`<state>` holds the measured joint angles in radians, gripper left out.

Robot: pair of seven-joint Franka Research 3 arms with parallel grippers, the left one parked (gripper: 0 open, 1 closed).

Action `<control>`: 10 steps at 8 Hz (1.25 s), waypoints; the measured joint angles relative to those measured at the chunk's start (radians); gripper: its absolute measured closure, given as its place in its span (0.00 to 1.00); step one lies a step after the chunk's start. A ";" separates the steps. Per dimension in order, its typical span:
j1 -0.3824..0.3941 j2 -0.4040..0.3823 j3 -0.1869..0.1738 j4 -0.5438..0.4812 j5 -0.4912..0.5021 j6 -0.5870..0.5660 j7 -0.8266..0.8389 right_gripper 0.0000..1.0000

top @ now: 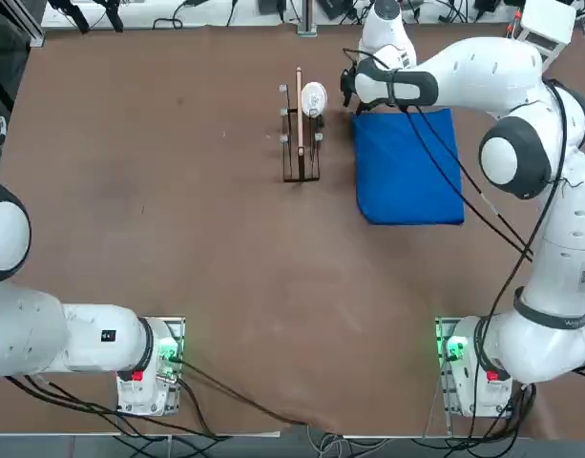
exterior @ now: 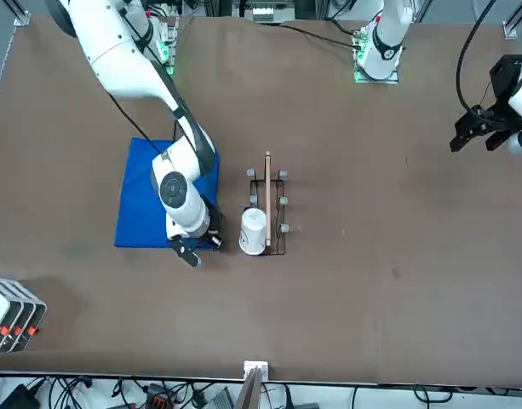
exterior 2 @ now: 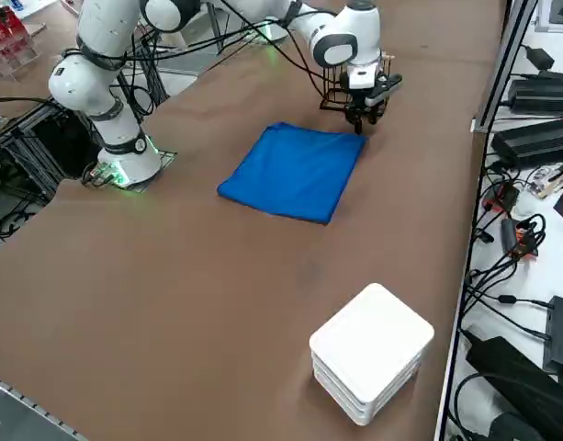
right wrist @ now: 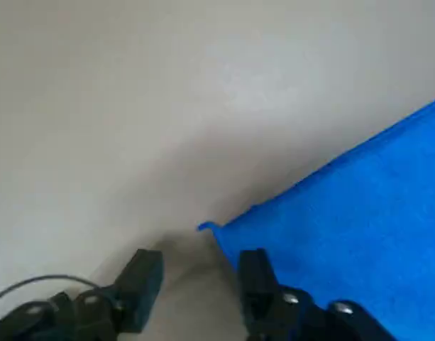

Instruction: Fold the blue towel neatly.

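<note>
Top view, towel: the bright royal-blue rectangular cloth towel [top: 407, 168] is laid flat and folded on the brown table [top: 177, 191], in the far right part, just beside a thin dark wire rack [top: 301, 143].
Top view, rack: a wooden stick is laid lengthwise along it, and a small white round object [top: 313, 98] is seen at its far end.
Top view, gripper: the right gripper [top: 350, 96] is placed at the towel's far corner nearest the rack; its fingers are mostly hidden by the white wrist.

Front view, gripper: the black fingers are seen low over the table at the towel's near corner, between the towel and the white cup-like object [exterior: 254, 231] in the rack.

Right side view, towel: the towel is seen as a neat flat rectangle with smooth edges.
Right side view, gripper: it is pointed down just past the towel's far corner.
Right side view, other: a white square stack of flat boxes [exterior 2: 371, 353] is set well apart, near the table's edge.

Right wrist view, fingers: the two black fingers [right wrist: 140, 278] are parted, and nothing is held between them.
Right wrist view, towel corner: a slightly raised tip of the blue corner is seen close beside one finger; bare table is seen in the gap.
</note>
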<state>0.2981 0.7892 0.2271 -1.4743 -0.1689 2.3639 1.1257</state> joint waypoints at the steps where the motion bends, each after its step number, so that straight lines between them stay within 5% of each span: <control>1: 0.001 -0.004 -0.001 0.018 -0.012 -0.021 -0.001 0.10; 2: 0.001 -0.017 -0.003 0.037 -0.039 -0.080 -0.006 0.00; 6: -0.024 -0.182 -0.012 0.082 -0.069 -0.363 -0.239 0.00; 10: -0.175 -0.339 -0.019 0.086 -0.069 -0.575 -0.651 0.00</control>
<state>0.1228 0.4500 0.2077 -1.3883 -0.2377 1.7884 0.4743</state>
